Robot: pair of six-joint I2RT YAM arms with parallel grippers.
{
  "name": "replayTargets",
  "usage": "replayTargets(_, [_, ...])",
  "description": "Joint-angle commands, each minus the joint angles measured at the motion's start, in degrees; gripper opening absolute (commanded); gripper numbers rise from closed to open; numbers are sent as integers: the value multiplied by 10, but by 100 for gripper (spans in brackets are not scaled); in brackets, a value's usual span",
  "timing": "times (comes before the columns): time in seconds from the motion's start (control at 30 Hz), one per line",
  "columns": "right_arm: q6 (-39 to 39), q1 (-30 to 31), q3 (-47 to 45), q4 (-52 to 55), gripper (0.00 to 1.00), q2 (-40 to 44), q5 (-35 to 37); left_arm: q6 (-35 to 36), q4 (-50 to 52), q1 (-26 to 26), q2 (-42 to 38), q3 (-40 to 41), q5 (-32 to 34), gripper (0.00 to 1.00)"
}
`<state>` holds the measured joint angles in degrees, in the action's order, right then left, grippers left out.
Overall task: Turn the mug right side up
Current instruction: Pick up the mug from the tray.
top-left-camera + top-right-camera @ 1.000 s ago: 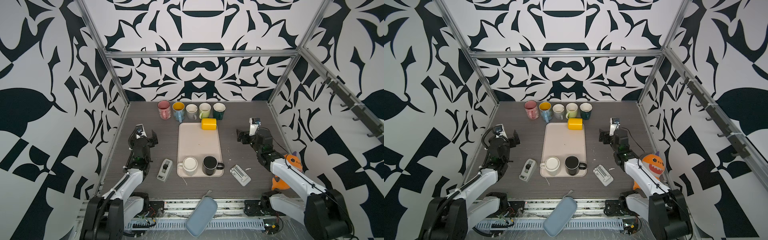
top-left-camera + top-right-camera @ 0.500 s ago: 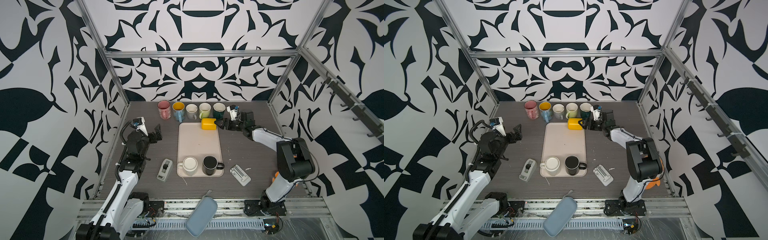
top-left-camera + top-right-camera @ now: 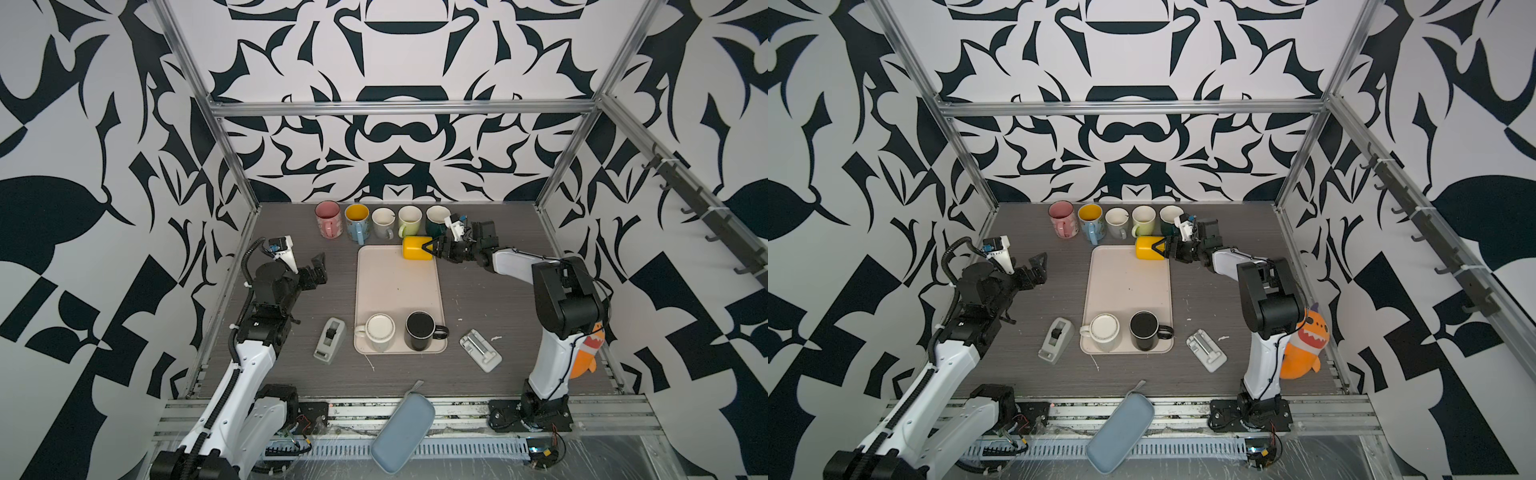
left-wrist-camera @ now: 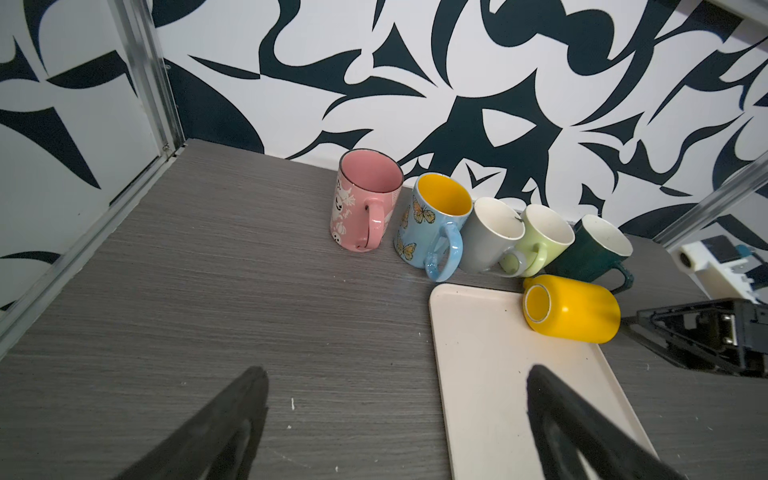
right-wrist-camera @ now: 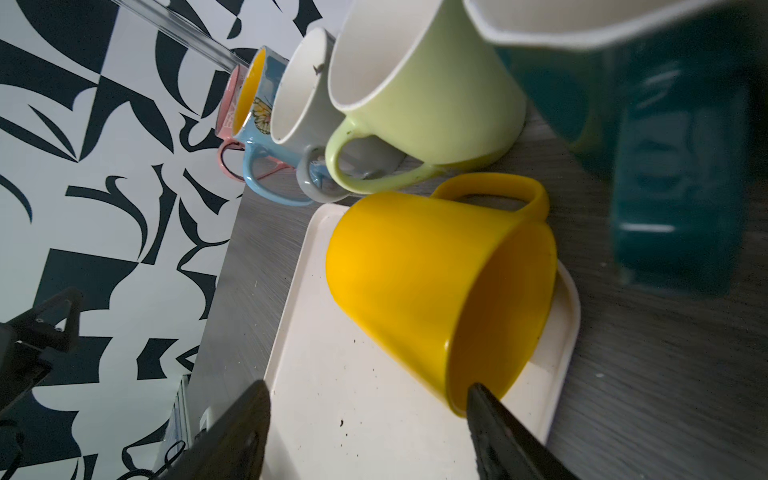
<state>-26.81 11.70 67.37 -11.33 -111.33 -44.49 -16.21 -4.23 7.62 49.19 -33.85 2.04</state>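
Left gripper (image 3: 318, 269) left of the cream tray (image 3: 397, 291) — jaws spread wide, empty. At the tray's far right corner the yellow mug (image 3: 417, 248) lies on its side — right gripper (image 5: 368, 390) parted at its mouth, nothing clamped

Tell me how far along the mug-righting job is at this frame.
Done: nothing yet; the yellow mug lies on its side at the tray's far end. In hand: the right tool is open at its mouth, one finger at the rim. Left: closing, then standing it upright. The left tool hangs open, apart.
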Motion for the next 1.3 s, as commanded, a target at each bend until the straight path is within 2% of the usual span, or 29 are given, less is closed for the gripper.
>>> replayTargets(0.0, [22,-1,33,14,78,6,4,-9,10,-2,0,-15,-9,100])
replayTargets(0.3, [-11,12,73,-23,74,-53,-22,-11,9,-2,11,-21,-12,99])
replayTargets(0.5, [-14,31,105,-21,64,-82,-35,-11,14,-2,7,-22,-12,100])
replayTargets(0.6, [-17,35,113,-23,54,-89,-38,-11,19,-2,2,-19,-9,100])
replayTargets(0.9, [-30,42,121,-27,13,-98,-45,-9,23,-2,-9,-12,-2,99])
replayTargets(0.97, [-32,45,125,-22,0,-93,-46,-9,24,-2,-10,-12,-2,100])
replayTargets(1.0, [-30,47,126,-16,0,-89,-46,-9,23,-2,-10,-11,-2,100])
replayTargets(1.1, [-7,54,144,41,0,-67,-41,-10,21,-2,-10,-9,-5,100])
replayTargets(1.27, [108,80,222,284,0,-6,15,-12,12,-2,-14,0,-11,100])
